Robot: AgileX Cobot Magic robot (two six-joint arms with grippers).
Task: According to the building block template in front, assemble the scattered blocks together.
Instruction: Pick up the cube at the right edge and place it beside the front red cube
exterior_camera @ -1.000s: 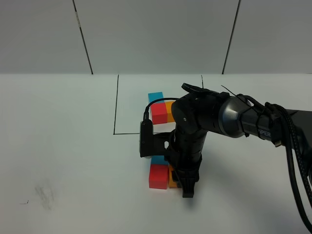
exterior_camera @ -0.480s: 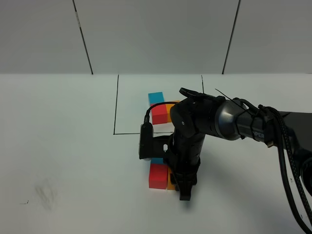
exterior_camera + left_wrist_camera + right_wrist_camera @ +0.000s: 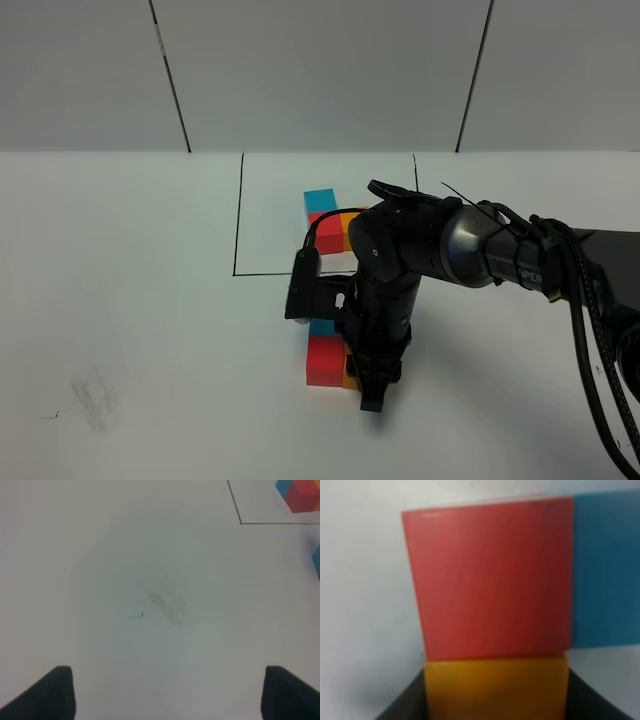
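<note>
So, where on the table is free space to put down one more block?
The table is bare left of the drawn frame, down to the faint smudge. It is crowded around the red cube, where the right gripper holds the orange cube.

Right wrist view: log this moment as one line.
right gripper: shut on orange block | orange block: against red block | blue block: beside red | left gripper: open, idle
</note>
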